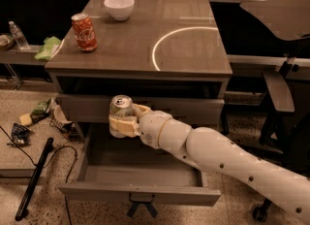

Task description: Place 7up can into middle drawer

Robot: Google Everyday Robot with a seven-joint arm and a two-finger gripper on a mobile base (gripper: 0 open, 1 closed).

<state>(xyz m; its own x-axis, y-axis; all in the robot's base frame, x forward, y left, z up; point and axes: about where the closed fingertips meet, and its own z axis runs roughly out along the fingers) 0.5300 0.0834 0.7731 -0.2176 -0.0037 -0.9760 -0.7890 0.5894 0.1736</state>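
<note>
A: end effector status?
B: end effector [121,125] is clamped on the 7up can [121,105]; cream fingers [128,127] wrap its lower half; can upright, metal top showing

A: where is it?
B: just below the desk [193,49] front edge, left of centre; in front of the closed upper drawer [198,111]; held above the rear-left part of the middle drawer [140,196]; that drawer is pulled out; can is not touching its floor

A: what's on the desk?
B: red cola can [84,32] upright near the left edge, toward the front-left corner; white bowl [119,7] at the rear edge, left of centre; white arm [218,156] comes in from lower right, over the drawer's right side
</note>
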